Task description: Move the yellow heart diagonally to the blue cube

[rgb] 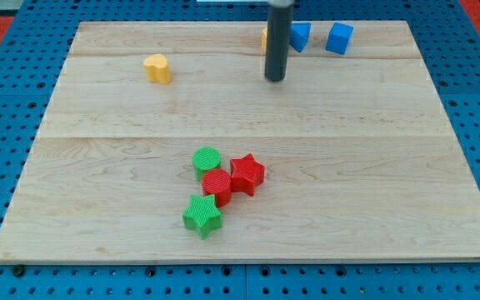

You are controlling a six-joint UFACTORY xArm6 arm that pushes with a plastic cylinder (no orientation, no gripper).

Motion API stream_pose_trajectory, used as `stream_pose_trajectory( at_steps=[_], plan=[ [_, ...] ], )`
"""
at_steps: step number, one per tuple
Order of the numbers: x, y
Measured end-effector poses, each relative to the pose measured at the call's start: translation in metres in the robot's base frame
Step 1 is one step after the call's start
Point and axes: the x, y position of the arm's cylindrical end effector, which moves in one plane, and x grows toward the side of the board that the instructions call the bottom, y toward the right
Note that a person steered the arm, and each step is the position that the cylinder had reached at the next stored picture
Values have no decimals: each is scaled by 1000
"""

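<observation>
Jaws: none; my tip is a bare rod, right of the yellow heart.
Handling: probably light, rigid, slides easily; push its left flank toward the blue cube.

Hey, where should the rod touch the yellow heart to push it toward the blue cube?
Judging from the layout, press my tip against the yellow heart on its lower left flank, since the blue cube lies up and right. My tip now stands well to the heart's right.

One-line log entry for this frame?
tip: right of yellow heart, apart | blue cube: top right | heart: not yet moved
</observation>
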Motion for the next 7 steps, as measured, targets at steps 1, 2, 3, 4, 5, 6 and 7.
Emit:
stream_pose_trajectory(
  at_steps=[1, 2, 3, 4, 5, 6, 7],
  plan=[
    [14, -126],
    [-41, -156],
    [-50, -168],
    [-79, -210],
    [-91, -99],
    [-42, -2],
    [-22, -13]
  ],
)
